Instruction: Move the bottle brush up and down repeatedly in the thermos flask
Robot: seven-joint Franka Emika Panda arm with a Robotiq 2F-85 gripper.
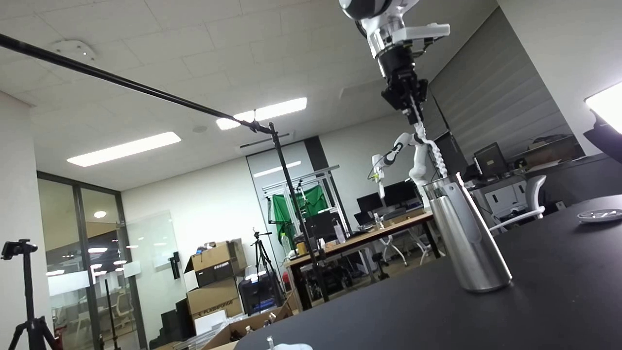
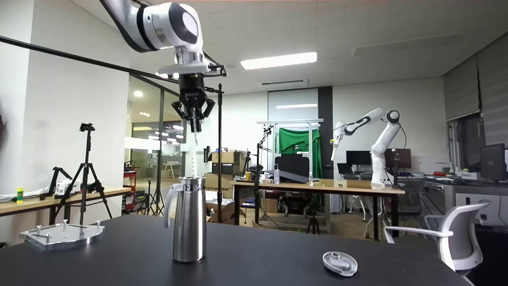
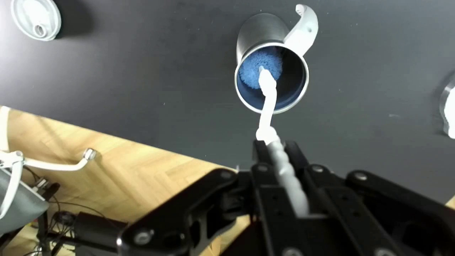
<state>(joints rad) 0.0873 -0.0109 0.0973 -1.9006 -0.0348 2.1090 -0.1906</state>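
Wrist view: black gripper [image 3: 278,152] pinches twisted white-and-blue bottle brush [image 3: 268,106], inserted left inside cylindrical silver-steel thermos flask [image 3: 262,30]; strokes likely remain.

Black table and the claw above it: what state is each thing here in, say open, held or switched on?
thermos flask: upright on the table, mouth open
bottle brush: held, blue bristles inside the flask
gripper: shut on the brush
lid-like grey piece: lying on the table, apart from the flask
pegged plate: lying flat, pegs up
ceiling lights: on
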